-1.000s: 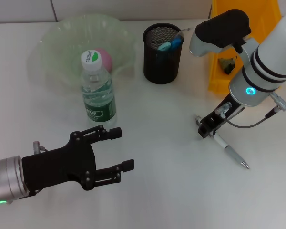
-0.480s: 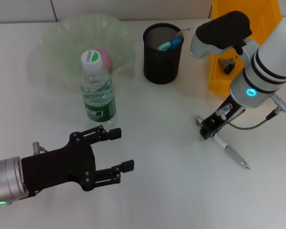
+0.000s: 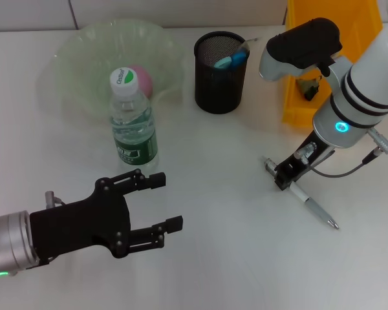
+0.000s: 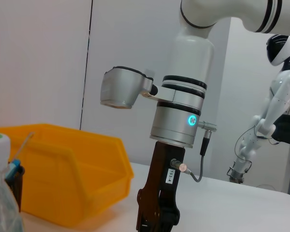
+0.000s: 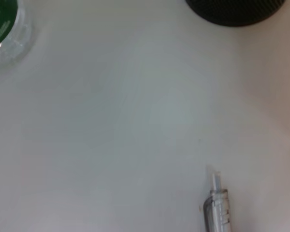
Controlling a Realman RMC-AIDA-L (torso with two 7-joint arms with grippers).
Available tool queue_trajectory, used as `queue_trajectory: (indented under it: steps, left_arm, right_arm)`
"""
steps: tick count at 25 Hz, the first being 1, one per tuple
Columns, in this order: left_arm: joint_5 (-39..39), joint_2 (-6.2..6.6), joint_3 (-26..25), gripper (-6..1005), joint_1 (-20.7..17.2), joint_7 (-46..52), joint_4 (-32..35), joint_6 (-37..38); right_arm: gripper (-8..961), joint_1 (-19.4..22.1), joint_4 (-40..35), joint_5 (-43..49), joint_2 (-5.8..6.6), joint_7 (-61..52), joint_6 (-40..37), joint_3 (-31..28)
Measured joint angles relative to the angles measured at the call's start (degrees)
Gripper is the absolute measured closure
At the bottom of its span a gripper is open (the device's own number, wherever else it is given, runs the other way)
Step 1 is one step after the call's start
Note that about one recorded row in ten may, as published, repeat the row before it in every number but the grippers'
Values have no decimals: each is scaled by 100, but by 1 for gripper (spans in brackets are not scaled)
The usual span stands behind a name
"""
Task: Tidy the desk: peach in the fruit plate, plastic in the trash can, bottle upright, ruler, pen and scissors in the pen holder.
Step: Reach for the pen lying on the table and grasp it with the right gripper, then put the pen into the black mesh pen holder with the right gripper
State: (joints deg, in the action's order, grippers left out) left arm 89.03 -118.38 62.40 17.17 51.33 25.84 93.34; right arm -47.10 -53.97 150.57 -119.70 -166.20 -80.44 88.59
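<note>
1. The pen [image 3: 313, 208] lies flat on the white surface [image 3: 233, 194] at the robot's right, near the yellow bin [image 3: 297, 97] and well apart from the pen holder [image 3: 220, 63]. It is a slim, straight barrel, pale with a metal tip, and looks light, stiff and smooth, so it is likely to roll or slip in a loose pinch. A hold across the barrel near its middle seems the safest.
2. The right gripper [image 3: 282, 177] stands over the pen's upper end, at or just above it. Its black jaws point down at the surface; I cannot tell how wide they are or whether they have the pen.
3. The pen holder is a black mesh cylinder, upright, with blue-handled items already inside.
4. The bottle [image 3: 133, 123], clear plastic with a green label and white cap, stands upright beside the translucent green fruit plate [image 3: 77, 58], where the pink peach [image 3: 142, 76] rests.
5. The left gripper [image 3: 156, 210] hovers low near the bottle, jaws spread wide and empty.
</note>
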Motion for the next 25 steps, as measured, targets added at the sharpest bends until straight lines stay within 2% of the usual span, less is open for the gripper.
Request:
queue_trajectory:
  steps: [14, 25]
  left_arm:
    - [0, 0, -23, 219, 23, 0, 0, -13]
    - [0, 0, -51, 219, 25, 1, 1, -23]
  right_arm:
    - [808, -36, -64, 30, 3, 1, -15, 70]
    - [823, 184, -921, 30, 42, 62, -244, -300]
